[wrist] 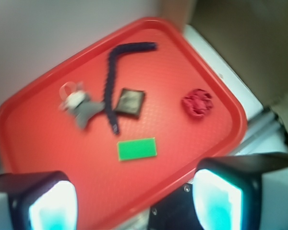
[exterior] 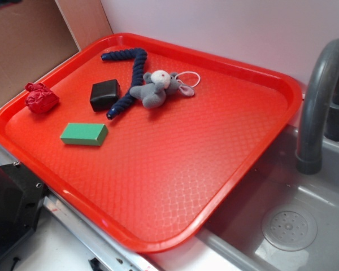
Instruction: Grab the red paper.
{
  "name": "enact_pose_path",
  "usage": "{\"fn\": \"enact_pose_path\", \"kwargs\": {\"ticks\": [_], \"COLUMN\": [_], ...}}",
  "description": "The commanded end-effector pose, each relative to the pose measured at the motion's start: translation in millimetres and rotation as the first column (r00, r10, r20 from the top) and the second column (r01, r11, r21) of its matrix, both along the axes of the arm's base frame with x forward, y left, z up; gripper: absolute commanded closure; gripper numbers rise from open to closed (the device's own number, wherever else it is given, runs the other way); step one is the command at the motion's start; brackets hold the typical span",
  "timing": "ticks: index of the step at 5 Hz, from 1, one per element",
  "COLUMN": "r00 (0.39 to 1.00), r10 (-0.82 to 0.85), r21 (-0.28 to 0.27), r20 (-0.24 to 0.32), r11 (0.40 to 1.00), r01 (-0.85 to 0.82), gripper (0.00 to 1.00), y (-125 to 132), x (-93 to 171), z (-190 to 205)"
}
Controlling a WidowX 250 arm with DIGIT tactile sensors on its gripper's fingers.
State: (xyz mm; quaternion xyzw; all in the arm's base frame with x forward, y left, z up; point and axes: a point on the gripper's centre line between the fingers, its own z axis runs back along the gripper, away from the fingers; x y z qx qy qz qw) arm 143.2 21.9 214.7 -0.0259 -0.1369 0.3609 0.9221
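Blurrily, red paper [wrist: 198, 103] beyond cropped, parted end effector [wrist: 134, 201] fingers

A glossy plastic tray [exterior: 226, 141] with a fine embossed texture is seen. The red paper [exterior: 41, 97] is crumpled and wrinkled. The black block [exterior: 104, 94] is smooth with a slight sheen, the green block [exterior: 84, 134] matt, the rope [exterior: 133, 73] braided cloth, the mouse toy [exterior: 157, 88] plush, and the sink [exterior: 305, 226] matt grey plastic.

There's the small crumpled dark-red paper ball [exterior: 41, 98] [wrist: 198, 103], wrinkled and untouched. In the exterior view it's lying on the red tray's [exterior: 175, 169] nine-o'clock edge.
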Motion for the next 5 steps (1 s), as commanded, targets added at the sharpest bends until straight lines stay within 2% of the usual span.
{"fn": "enact_pose_path", "kwargs": {"ticks": [1, 3, 4, 5], "r00": [0.872, 0.840, 0.833, 0.849], "r10": [0.490, 0.542, 0.550, 0.519], "r21": [0.026, 0.128, 0.135, 0.126], "r20": [-0.016, -0.019, -0.055, -0.098], "r11": [0.872, 0.835, 0.831, 0.853], "r01": [-0.489, -0.536, -0.539, -0.507], "gripper": [0.00, 0.00, 0.00, 0.00], "y": [57, 105, 117, 120], "x": [1, 13, 14, 11], "z": [-49, -103, -119, -142]}}
